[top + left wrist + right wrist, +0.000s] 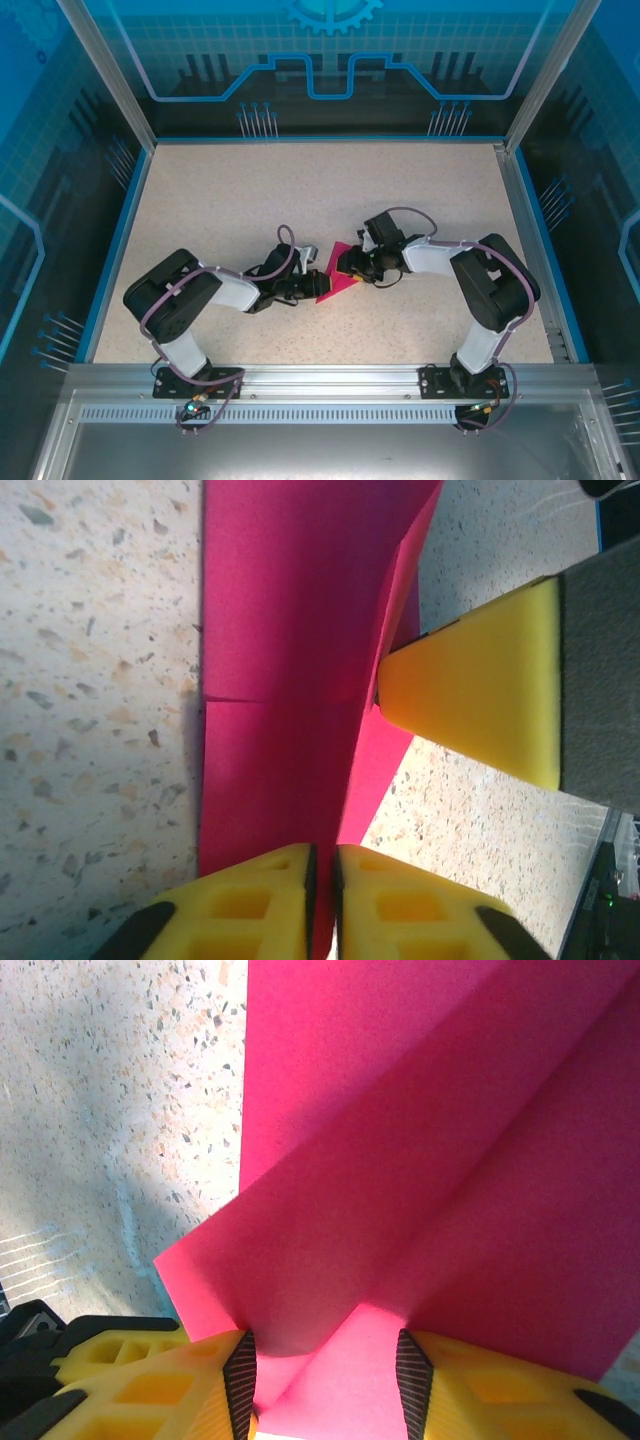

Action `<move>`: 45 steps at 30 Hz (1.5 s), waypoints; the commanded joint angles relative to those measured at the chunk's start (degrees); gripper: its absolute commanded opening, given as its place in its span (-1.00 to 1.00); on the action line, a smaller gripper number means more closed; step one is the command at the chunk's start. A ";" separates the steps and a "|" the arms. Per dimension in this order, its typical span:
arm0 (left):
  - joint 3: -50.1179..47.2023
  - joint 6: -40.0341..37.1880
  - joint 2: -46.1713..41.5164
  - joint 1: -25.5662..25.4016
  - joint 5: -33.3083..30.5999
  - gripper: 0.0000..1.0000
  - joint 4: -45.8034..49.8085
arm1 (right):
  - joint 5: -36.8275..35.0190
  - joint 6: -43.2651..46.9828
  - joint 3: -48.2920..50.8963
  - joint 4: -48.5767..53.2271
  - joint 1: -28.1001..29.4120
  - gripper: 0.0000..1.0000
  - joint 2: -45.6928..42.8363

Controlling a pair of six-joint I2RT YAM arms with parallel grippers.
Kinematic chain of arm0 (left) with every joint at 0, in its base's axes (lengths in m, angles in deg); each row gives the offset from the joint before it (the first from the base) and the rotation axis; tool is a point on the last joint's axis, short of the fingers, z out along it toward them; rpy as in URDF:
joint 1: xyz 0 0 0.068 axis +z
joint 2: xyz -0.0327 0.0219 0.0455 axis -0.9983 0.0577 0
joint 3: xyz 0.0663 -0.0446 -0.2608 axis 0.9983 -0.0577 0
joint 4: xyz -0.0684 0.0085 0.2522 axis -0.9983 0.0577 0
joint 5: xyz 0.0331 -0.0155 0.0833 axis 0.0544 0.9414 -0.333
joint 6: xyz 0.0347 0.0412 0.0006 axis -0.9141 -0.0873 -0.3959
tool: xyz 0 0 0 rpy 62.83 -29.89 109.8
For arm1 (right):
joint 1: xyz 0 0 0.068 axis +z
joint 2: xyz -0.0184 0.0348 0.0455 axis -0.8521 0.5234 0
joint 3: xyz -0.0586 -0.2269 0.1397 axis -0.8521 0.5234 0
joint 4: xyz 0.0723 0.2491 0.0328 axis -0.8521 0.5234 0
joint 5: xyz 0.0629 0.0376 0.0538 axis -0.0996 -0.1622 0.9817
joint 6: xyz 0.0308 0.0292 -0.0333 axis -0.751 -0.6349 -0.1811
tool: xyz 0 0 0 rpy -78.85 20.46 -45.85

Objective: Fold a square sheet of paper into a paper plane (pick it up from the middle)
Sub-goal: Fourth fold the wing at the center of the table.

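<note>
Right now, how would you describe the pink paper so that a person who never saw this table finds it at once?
Look at the speckled beige table inside the blue-walled enclosure, then at its middle, where the two arms meet. Between the left gripper and the right gripper is the folded paper, the one bright magenta thing on a pale surface.
</note>
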 commanded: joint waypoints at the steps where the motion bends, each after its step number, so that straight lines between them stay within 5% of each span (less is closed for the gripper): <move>1: 1.57 -0.15 1.23 0.53 1.78 -0.55 -0.10 | -0.65 0.72 -1.23 1.52 0.91 -0.10 1.15; 14: 3.91 -2.25 1.65 0.84 3.80 -0.43 2.52 | -1.70 0.06 -3.16 4.60 1.03 -0.08 2.63; 27: 1.51 -1.73 -8.73 3.41 0.59 -0.25 11.74 | -6.43 -1.51 -6.13 12.57 1.61 0.01 4.21; 45: 1.84 1.56 -8.44 3.53 5.85 -0.29 8.67 | -12.94 -7.90 -11.44 24.07 3.19 0.11 8.97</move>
